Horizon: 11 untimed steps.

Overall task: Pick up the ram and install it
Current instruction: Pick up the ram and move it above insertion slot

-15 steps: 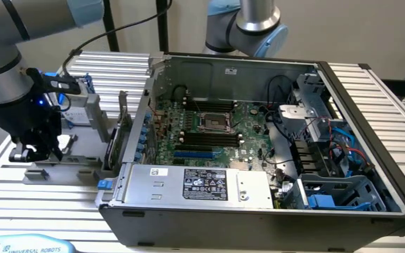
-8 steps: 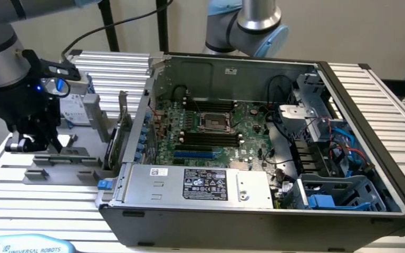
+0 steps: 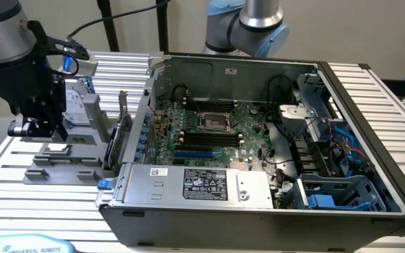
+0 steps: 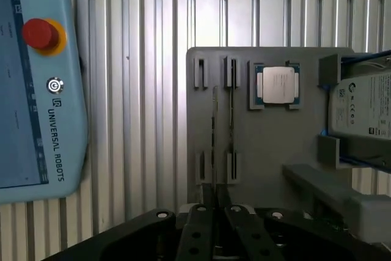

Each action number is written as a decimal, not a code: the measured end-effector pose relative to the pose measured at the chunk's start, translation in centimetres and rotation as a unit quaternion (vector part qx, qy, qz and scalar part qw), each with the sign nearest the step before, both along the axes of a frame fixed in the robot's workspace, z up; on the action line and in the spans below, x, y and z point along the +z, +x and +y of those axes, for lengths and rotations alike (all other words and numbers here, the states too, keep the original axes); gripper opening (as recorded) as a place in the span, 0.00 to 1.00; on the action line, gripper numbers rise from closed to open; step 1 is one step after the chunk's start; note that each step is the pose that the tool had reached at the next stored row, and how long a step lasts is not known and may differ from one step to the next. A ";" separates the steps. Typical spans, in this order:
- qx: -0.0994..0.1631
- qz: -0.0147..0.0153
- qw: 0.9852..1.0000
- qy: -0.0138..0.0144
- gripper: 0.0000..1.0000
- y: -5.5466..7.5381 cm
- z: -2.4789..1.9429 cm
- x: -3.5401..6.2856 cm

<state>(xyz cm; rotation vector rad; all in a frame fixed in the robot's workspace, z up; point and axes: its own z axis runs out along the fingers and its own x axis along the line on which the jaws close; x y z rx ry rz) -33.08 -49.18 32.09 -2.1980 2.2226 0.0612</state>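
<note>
— One ram (image 4: pixel 214 132) stands edgewise in the tray (image 4: pixel 269 151) on the exterior view's left, the computer (image 3: pixel 259 221) to the right. Our gripper (image 4: pixel 215 195) is pinched narrow at its end.
— Held? We can't tell. Gripped off-centre, it could tilt and jam.

The light-blue plastic teach pendant (image 4: pixel 36 120) lying on the ribbed aluminium counter (image 4: pixel 146 120) carries the words "UNIVERSAL ROBOTS" in dark capitals, with a small logo mark and a ringed power symbol just beside them. The same two words read on its corner in the exterior view. The white label on the silver hard drive (image 4: pixel 366 105) and the black sticker on the grey metal power-supply box (image 3: pixel 206 184) carry print too small to read.
</note>
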 end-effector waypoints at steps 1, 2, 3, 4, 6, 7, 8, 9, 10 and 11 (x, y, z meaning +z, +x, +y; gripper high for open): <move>0.000 0.000 1.000 0.000 0.13 0.4 0.00 0.45; 0.000 0.000 1.000 0.001 0.13 0.7 0.00 0.90; 0.001 0.000 1.000 0.001 0.13 1.1 0.00 1.35; 0.001 0.000 1.000 0.002 0.13 1.5 0.00 1.80; 0.001 0.000 1.000 0.003 0.13 2.3 0.00 2.69; 0.001 0.000 1.000 0.004 0.13 2.7 0.00 3.12; 0.002 0.000 1.000 0.005 0.13 3.1 0.00 3.55; 0.002 0.000 1.000 0.006 0.13 3.5 0.00 3.99; 0.002 0.000 1.000 0.006 0.13 3.9 0.00 4.42; 0.002 0.000 1.000 0.007 0.13 4.4 0.00 4.86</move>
